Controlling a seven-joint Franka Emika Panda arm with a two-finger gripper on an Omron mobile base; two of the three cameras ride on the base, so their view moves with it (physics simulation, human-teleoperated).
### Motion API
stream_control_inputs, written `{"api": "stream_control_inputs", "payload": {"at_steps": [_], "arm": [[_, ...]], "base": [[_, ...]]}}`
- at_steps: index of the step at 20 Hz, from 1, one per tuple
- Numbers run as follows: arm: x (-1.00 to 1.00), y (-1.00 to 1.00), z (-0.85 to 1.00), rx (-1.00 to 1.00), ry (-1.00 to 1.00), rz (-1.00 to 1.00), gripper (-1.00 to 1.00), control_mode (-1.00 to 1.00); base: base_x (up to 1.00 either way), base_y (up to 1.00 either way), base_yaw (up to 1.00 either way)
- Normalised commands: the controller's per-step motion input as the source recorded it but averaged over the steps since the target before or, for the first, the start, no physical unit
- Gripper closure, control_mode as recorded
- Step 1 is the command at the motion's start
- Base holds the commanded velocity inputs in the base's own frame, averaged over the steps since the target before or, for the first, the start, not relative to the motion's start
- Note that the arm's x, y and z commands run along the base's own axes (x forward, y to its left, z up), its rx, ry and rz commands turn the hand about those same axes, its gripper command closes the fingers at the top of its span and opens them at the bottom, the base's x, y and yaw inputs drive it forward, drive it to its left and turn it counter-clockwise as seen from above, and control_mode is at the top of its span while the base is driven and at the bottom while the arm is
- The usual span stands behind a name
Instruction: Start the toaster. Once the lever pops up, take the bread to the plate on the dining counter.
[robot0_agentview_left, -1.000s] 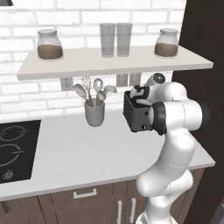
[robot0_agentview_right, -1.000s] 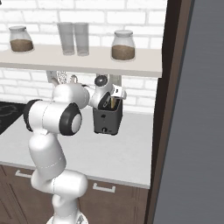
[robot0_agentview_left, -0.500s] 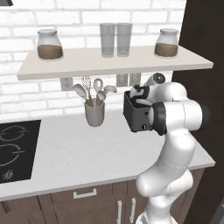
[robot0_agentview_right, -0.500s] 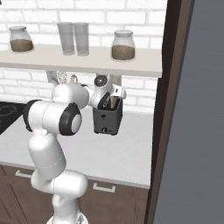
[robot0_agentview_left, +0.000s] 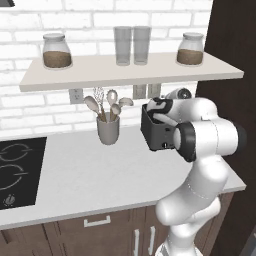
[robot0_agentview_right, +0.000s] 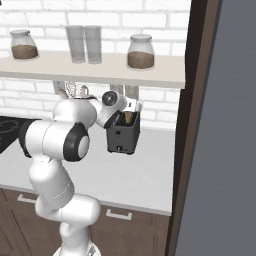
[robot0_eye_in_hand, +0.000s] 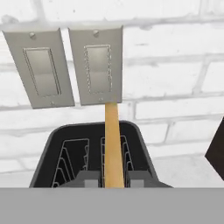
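Observation:
The black toaster (robot0_agentview_left: 156, 136) (robot0_agentview_right: 123, 138) (robot0_eye_in_hand: 50, 154) stands on the pale worktop against the brick wall. A thin tan slice of bread (robot0_eye_in_hand: 113, 142) (robot0_agentview_right: 128, 118) stands edge-on, rising out of the toaster's right slot. My gripper (robot0_eye_in_hand: 114, 180) (robot0_agentview_right: 130, 109) is just over the toaster's top, its two dark fingers (robot0_eye_in_hand: 89, 178) pressed against either side of the slice. The toaster's narrow face shows a small pale knob (robot0_agentview_right: 119, 148); I cannot make out the lever. The plate and the dining counter are out of view.
Two grey wall switch plates (robot0_eye_in_hand: 70, 65) sit right behind the toaster. A grey utensil holder (robot0_agentview_left: 108, 129) stands to its left, a black hob (robot0_agentview_left: 15, 172) further left. A shelf (robot0_agentview_left: 130, 70) with jars and glasses hangs overhead. A dark tall cabinet (robot0_agentview_right: 197, 125) stands to the right.

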Motion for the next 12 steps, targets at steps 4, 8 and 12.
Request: {"api": "stream_control_inputs", "payload": {"at_steps": [4, 8, 12], "arm": [[-0.24, -0.01, 0.51, 0.04, -0.07, 0.00, 1.00, -1.00], [-0.28, 0.00, 0.55, 0.04, -0.01, 0.00, 1.00, -1.00], [-0.34, -0.01, 0.43, 0.07, -0.03, 0.00, 1.00, -1.00]], "base": [[0.00, 0.00, 0.00], [0.00, 0.00, 0.00], [0.00, 0.00, 0.00]]}}
